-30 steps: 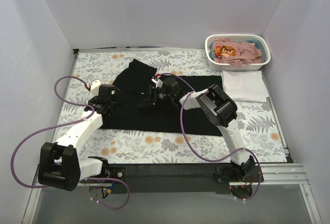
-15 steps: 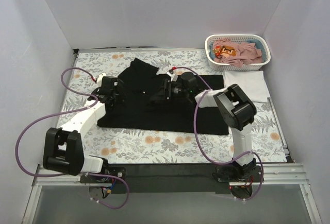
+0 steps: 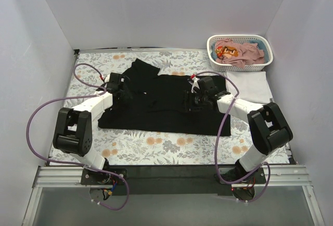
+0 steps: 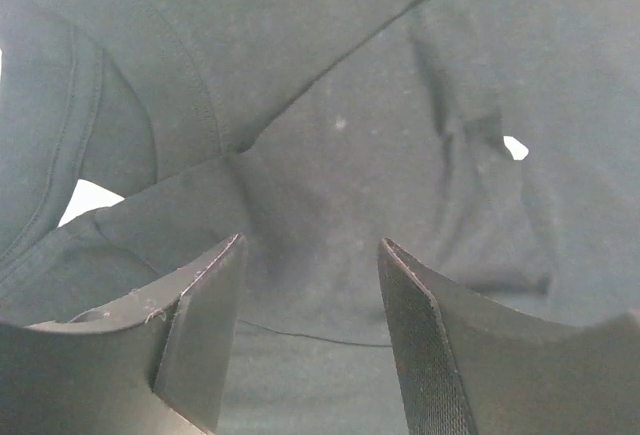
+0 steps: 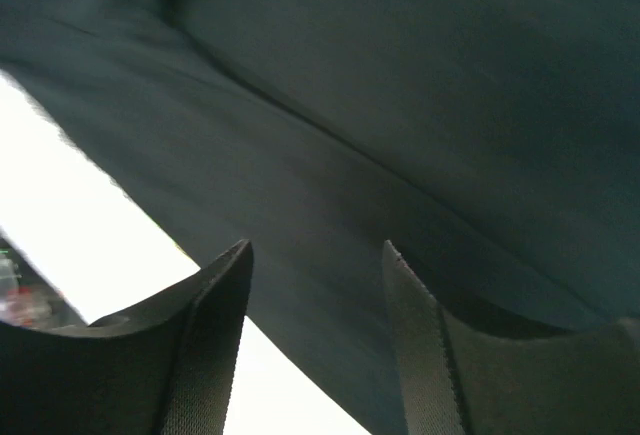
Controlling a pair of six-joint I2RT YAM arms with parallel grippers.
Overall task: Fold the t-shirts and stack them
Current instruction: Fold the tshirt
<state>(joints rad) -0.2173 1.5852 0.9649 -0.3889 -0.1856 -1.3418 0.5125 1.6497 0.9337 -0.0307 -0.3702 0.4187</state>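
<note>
Now left end effector (image 3: 124, 91) and right end effector (image 3: 190, 100) gape over black t-shirt (image 3: 161, 114) on floral cloth (image 3: 156, 145).

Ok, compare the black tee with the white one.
The black tee is spread out and rumpled; the white tee is a neat folded rectangle. The black tee looks far larger than the white. The left hand and right hand are over the black tee, neither at the white. Both lie on the floral cloth.

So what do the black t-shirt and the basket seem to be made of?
The black t-shirt: soft matte knit, probably cotton jersey; the left wrist view shows stitched seams, lint and limp creases. The basket: rigid white plastic, going by its slotted moulded walls.
</note>
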